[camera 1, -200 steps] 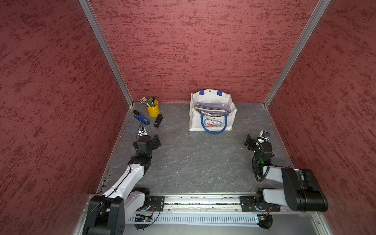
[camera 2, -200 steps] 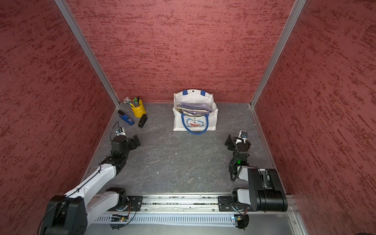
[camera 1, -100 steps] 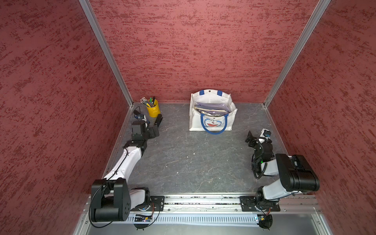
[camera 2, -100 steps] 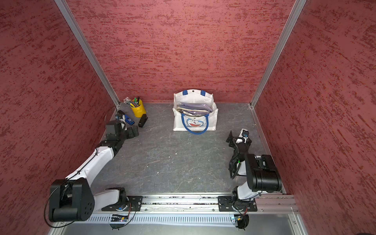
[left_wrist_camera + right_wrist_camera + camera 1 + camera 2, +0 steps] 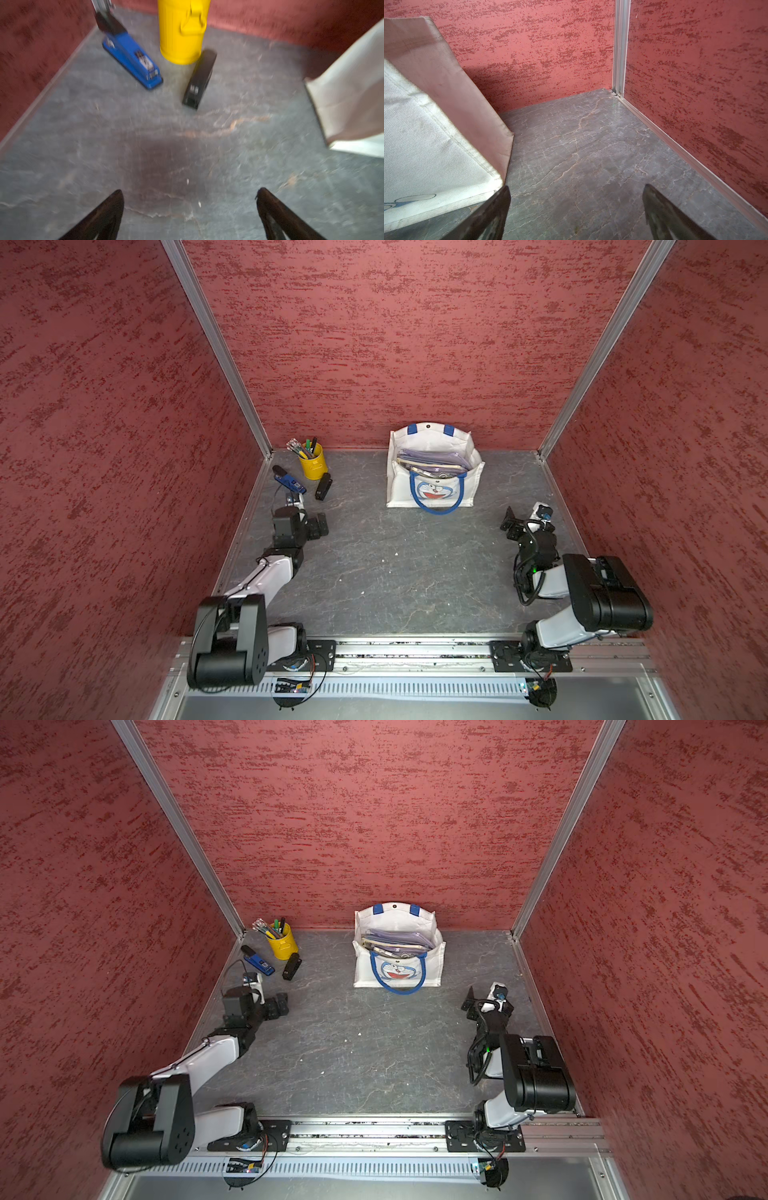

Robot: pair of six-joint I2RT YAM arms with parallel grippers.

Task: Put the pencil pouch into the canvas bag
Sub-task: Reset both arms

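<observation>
Nearest the rail, both arms sit low over the grey stone-patterned table (image 5: 395, 568). The left gripper (image 5: 189, 190) has its black fingers spread wide with nothing between them, only bare table below. The right gripper (image 5: 576, 186) is likewise spread wide and empty, one finger just beside the lower corner of the canvas bag (image 5: 431, 145). Farther back, in both top views, the white bag (image 5: 400, 493) stands upright near the rear wall, mouth open, its blue front handle drooping over the printed cat face. Inside it a flat lavender piece, which looks to be the pencil pouch (image 5: 432, 458), lies across the top of the contents (what sits beneath is too tangled to make out). Off to the left, toward the far corner, a blue stapler (image 5: 289, 483) and a small black block (image 5: 323, 486) lie just in front of a yellow pen cup (image 5: 313, 464), which holds a bunch of pens (image 5: 305, 445) standing up out of it.
</observation>
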